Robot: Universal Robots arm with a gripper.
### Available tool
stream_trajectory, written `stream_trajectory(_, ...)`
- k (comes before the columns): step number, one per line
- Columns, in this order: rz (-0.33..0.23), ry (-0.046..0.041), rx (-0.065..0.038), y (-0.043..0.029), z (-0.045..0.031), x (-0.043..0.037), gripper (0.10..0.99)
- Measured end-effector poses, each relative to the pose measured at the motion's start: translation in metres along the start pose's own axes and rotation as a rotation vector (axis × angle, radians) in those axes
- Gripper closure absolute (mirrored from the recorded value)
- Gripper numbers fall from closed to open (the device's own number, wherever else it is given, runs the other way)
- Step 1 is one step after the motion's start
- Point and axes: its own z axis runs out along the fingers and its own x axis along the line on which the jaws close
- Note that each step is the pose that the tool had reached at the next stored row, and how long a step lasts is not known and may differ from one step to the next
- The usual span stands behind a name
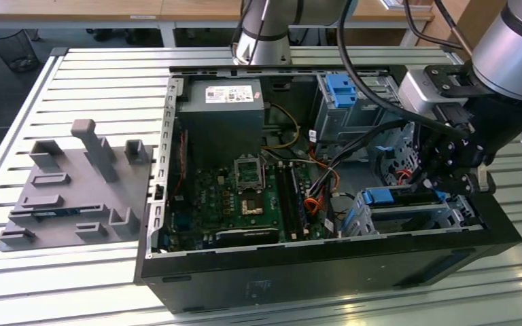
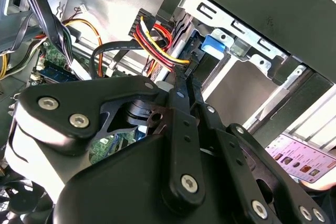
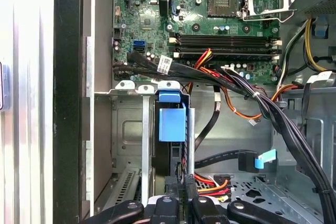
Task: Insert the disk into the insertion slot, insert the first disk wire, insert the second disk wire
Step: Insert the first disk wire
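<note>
Disk (image 3: 172,124) is in the slot (image 3: 128,135), at the case's near corner on the exterior view's right (image 1: 397,197). Gripper (image 2: 188,74) is down at the disk's end, fingers pressed together on the red/yellow/black power wire (image 2: 157,48). It looks pinched at the plug, but I can't tell if the plug is seated. Black data lead (image 3: 257,160) with a blue plug lies loose on the case floor near the slot.

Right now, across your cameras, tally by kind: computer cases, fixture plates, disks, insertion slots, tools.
Computer case: 1
Grey fixture plate: 1
Disk: 1
Insertion slot: 1
Tool: 1
Total: 5
</note>
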Motion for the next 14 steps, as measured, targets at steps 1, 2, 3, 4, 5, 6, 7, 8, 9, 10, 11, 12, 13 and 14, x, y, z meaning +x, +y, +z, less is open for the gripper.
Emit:
stream_trajectory(1, 0.000, 0.0000, 0.000, 0.0000, 0.0003, 0.0000, 0.922)
stream_trajectory(2, 0.000, 0.0000, 0.000, 0.0000, 0.0006, 0.0000, 0.922)
stream_trajectory(3, 0.000, 0.0000, 0.000, 0.0000, 0.0009, 0.0000, 0.922)
stream_trajectory(4, 0.000, -0.0001, 0.000, 0.0000, 0.0013, 0.0000, 0.922)
stream_trajectory(5, 0.000, 0.0000, 0.000, 0.0000, 0.0016, 0.0000, 0.922)
stream_trajectory(6, 0.000, -0.0001, 0.000, 0.0000, 0.0020, 0.0001, 0.922)
stream_trajectory(7, 0.001, -0.0003, 0.000, 0.0000, 0.0024, 0.0001, 0.922)
stream_trajectory(8, 0.001, -0.0005, 0.000, 0.0000, 0.0029, 0.0001, 0.922)
stream_trajectory(9, 0.001, -0.0005, 0.000, 0.0001, 0.0035, 0.0001, 0.922)
stream_trajectory(10, 0.001, -0.0005, 0.000, 0.0001, 0.0042, 0.0001, 0.922)
stream_trajectory(11, 0.001, -0.0003, -0.001, 0.0001, 0.0046, 0.0001, 0.922)
stream_trajectory(12, 0.001, -0.0002, -0.001, 0.0001, 0.0047, 0.0002, 0.922)
stream_trajectory(13, 0.001, -0.0001, -0.001, 0.0001, 0.0047, 0.0002, 0.922)
stream_trajectory(14, 0.001, -0.0002, -0.001, 0.0001, 0.0049, 0.0002, 0.922)
